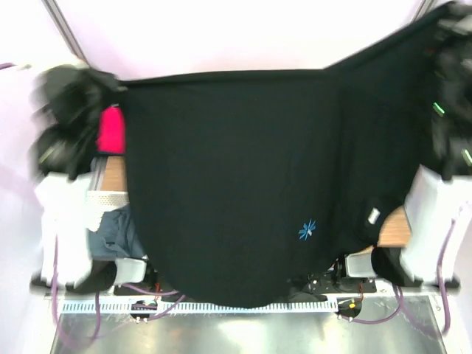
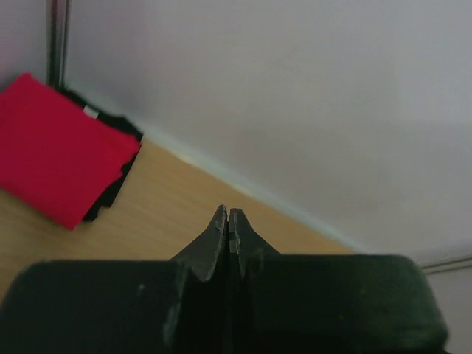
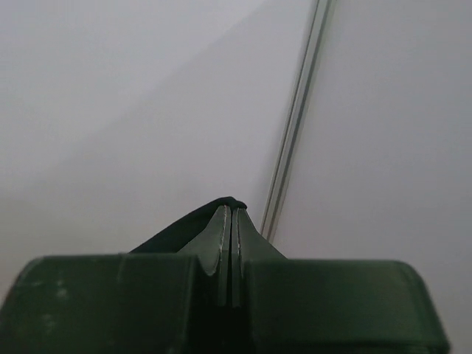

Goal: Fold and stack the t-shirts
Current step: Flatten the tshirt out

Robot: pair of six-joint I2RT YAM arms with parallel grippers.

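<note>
L hand (image 2: 230,221) & R hand (image 3: 230,214) clamped on black tee (image 1: 236,184), held spread, hiding table (image 1: 394,225); red tee (image 2: 59,155), basket (image 1: 107,198) peek left.

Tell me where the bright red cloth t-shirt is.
Left wrist view: the bright red t-shirt lies folded on the wooden table by the back wall. From above it peeks out left of the large black t-shirt.

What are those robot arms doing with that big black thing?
The two arms hold a big black shirt up in the air, stretched wide between them. The left end effector pinches one top corner and the right end effector pinches the other. It is not folded yet. A folded red shirt lies on the table, and a bunched grey-blue shirt sits near the left arm's base.
</note>
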